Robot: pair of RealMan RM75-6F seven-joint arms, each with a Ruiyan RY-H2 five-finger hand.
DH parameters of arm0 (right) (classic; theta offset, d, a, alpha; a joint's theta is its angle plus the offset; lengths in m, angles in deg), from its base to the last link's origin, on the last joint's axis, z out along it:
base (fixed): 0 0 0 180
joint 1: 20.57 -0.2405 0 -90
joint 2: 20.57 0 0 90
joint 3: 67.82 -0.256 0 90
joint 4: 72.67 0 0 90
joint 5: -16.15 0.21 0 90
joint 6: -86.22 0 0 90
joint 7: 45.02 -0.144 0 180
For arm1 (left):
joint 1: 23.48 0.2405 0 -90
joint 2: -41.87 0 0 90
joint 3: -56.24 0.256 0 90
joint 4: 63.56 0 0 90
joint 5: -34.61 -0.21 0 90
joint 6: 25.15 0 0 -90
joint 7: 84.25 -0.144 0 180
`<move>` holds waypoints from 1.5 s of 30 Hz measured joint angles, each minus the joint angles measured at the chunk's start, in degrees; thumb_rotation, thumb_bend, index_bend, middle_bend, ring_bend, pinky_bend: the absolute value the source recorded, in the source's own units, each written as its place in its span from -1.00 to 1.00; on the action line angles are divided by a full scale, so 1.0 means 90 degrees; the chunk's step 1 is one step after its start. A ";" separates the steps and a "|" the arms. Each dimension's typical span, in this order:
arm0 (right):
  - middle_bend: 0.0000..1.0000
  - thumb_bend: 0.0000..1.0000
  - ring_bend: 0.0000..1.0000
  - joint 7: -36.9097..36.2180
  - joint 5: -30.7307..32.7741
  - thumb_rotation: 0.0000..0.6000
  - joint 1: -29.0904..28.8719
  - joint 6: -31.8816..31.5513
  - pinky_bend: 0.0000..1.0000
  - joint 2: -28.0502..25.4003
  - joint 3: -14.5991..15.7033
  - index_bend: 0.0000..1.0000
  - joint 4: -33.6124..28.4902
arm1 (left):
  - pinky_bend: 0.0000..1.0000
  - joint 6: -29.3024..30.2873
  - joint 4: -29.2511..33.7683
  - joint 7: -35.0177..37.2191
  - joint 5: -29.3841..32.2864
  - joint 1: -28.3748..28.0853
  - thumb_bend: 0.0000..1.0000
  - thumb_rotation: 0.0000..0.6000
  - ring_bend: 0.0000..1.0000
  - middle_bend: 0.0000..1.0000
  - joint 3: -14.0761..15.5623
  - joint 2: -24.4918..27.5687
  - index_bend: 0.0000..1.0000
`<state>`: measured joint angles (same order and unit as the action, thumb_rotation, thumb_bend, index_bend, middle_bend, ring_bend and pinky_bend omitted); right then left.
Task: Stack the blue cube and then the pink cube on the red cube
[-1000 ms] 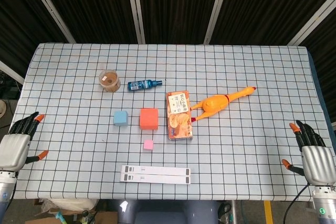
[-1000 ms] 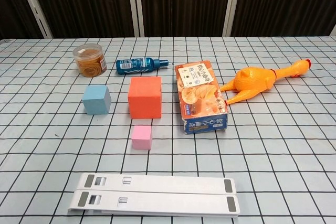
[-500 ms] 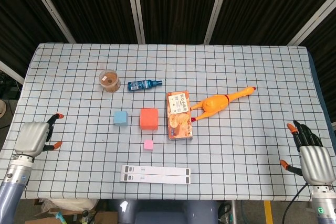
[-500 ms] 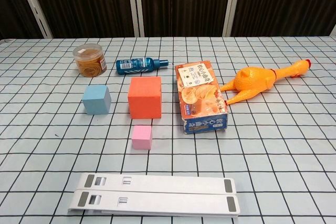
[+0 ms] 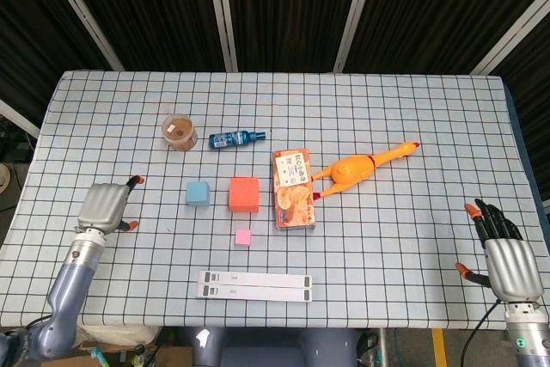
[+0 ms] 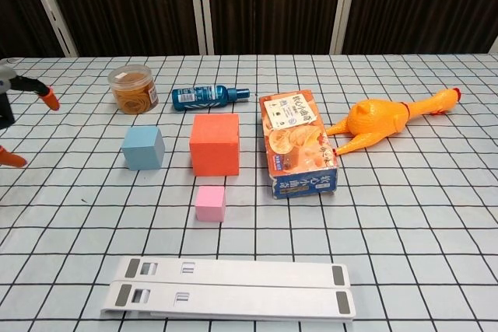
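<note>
From where I stood, the left hand (image 5: 105,205) hung over the checked tablecloth (image 5: 412,109) near its left edge, fingers spread and holding nothing; in the chest view only its orange fingertips (image 6: 50,99) poked in at the left border. It was near the blue cube (image 5: 198,192) but clear of it.

Beyond the hand, toward the far side, stood a clear round jar (image 5: 179,131) with something brown inside, and just beside that lay a small blue bottle (image 5: 236,137) on its side.

The blue cube sat on the cloth, apart from everything. Just to its right was the larger red cube (image 5: 244,194), also flat on the cloth, with a narrow gap between them. The small pink cube (image 5: 243,236) lay nearer the front edge, just below the red cube's front face and not touching it. None of the three was stacked.

Closer to the front edge lay two long white strips (image 5: 254,285), side by side.

Right of the red cube lay an orange snack box (image 5: 294,188), flat on its back. A rubber chicken (image 5: 363,163) sprawled beside it, its feet at the box's right side.

At the far right, near the front corner, the right hand (image 5: 501,258) hovered empty, fingers apart.
</note>
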<state>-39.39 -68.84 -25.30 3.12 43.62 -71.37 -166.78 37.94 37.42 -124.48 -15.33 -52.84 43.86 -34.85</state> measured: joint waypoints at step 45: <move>-0.85 -0.68 -0.80 -0.0099 0.0146 1.00 -0.0087 0.0220 -0.57 0.0042 0.0017 -0.80 0.0085 | 0.55 0.0447 -0.0915 -0.0924 0.2715 -0.2163 -0.62 1.00 0.51 0.88 -0.0394 -0.1668 -0.39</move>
<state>-40.28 -67.53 -26.08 5.10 44.00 -71.21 -166.01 41.96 29.19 -132.80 9.10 -72.30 40.31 -49.86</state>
